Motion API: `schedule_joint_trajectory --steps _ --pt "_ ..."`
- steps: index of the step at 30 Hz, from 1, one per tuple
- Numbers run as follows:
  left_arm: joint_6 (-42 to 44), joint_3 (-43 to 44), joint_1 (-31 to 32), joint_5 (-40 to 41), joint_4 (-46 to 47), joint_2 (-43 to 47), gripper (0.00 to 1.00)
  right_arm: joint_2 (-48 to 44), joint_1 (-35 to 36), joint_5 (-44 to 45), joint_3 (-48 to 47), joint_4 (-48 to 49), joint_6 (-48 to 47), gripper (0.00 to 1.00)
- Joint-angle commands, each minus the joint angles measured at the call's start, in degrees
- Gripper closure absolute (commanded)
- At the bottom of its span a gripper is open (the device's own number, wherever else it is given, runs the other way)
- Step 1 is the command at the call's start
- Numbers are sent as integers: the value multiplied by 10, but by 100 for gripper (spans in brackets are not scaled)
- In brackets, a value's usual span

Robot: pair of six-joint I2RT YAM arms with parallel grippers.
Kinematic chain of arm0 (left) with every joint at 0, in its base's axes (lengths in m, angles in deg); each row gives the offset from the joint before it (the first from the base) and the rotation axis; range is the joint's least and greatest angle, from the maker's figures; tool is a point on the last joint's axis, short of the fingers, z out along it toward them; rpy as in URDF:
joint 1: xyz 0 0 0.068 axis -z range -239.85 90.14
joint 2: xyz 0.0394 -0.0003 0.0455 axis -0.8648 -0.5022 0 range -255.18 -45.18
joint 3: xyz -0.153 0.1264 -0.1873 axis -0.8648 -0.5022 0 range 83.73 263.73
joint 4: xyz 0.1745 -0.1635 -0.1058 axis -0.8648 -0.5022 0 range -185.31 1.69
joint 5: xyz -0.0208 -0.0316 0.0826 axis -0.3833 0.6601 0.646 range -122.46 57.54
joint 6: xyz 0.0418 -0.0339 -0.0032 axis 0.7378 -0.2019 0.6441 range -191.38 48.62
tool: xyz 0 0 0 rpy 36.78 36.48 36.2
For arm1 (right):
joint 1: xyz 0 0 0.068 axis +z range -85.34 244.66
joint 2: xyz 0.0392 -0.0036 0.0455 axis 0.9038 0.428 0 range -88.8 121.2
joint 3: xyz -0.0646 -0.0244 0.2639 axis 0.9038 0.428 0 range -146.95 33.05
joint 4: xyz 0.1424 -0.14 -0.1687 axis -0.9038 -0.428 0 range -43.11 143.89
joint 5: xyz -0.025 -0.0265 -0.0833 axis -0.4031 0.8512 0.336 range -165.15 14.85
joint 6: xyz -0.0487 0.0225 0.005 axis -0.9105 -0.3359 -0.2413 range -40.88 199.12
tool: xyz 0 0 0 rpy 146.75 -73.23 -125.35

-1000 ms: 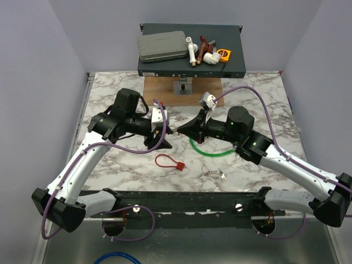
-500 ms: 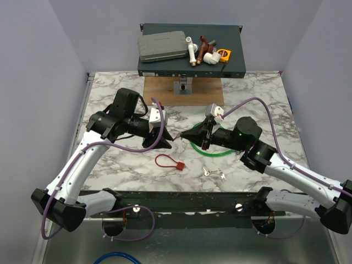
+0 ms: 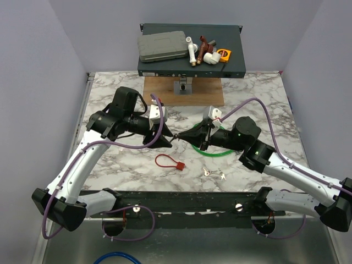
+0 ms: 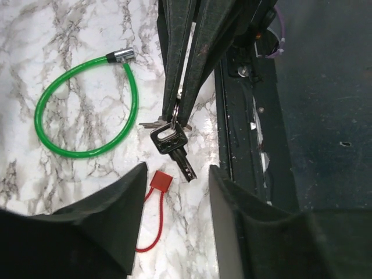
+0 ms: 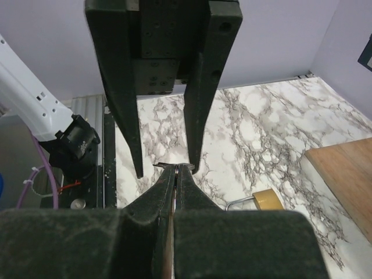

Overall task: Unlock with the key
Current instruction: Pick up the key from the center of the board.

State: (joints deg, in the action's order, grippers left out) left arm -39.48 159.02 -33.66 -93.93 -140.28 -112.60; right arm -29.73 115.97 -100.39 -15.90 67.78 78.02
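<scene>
Marble table (image 3: 110, 165) front edge close by, black-headed key (image 4: 173, 142) hanging by its ring from pinched-shut right gripper (image 5: 176, 170), left gripper (image 4: 177, 174) spread apart opposite.

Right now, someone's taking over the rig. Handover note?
Right gripper: fingers shut on the key bunch, keys dangling above the table.
Left gripper: open, fingers either side of the bunch, gripping nothing.
Green cable lock and brass padlock lie on the table, untouched.
Done: keys lifted.
Left: choose the lock, insert a key, turn it.
</scene>
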Motion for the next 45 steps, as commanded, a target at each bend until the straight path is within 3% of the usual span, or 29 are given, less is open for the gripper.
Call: schedule_joint_trajectory --steps 1,9,12,20,26,30,35,39,45 --pt "4 6 -4 -39 -15 -7 63 12 11 -14 -21 24 -18 99" --pt "28 16 -4 -43 -49 -4 100 16 20 12 -6 37 -42 99" --pt "39 18 -8 -29 -63 -4 100 9 20 29 1 25 -51 99" --pt "122 23 -11 52 -98 -6 100 -23 20 72 12 -33 -65 59" --pt "214 8 0 175 -55 23 100 -11 20 92 -36 -71 -26 45" --pt "355 -48 25 286 9 76 100 48 19 52 -93 -108 9 44" --pt "696 -124 42 388 -16 130 100 97 -1 63 -129 -130 39 43" --pt "877 -165 51 454 -68 148 100 88 -41 93 -127 -115 77 42" --pt "1122 -248 52 558 -28 152 100 41 -70 175 -95 -68 103 38"
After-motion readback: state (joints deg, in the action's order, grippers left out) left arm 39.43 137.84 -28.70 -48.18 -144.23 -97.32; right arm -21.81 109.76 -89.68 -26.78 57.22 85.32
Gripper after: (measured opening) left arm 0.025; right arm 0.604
